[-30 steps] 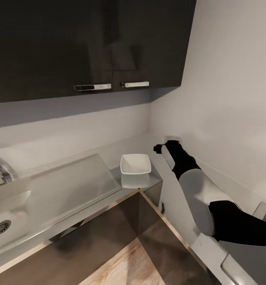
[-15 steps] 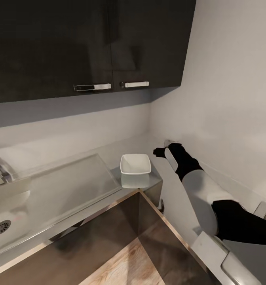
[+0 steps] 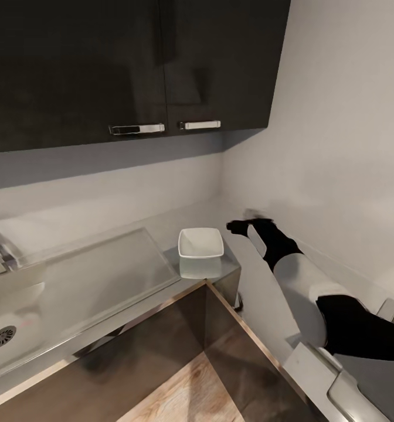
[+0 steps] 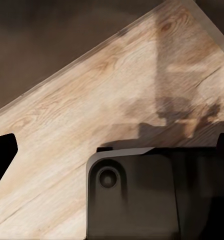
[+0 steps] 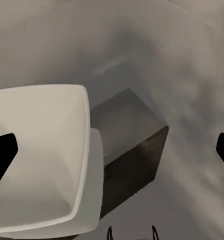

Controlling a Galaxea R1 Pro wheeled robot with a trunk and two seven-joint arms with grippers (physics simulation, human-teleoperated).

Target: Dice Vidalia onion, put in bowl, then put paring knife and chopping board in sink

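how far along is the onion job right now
Nothing looks done: the bowl on the countertop is empty, and the sink basin shows no knife or board. The right gripper hovers beside the bowl, holding nothing. Fetching, dicing, filling and clearing all remain.

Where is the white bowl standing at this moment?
In the head view, the bowl stands on the countertop at its corner, between the sink's drainboard and the right gripper.

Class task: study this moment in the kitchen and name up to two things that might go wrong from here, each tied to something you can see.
1. The right gripper is raised beside the bowl, which sits near the countertop corner; a sideways swing might knock it off.
2. The right arm reaches along the wall, so lifting further may scrape it.
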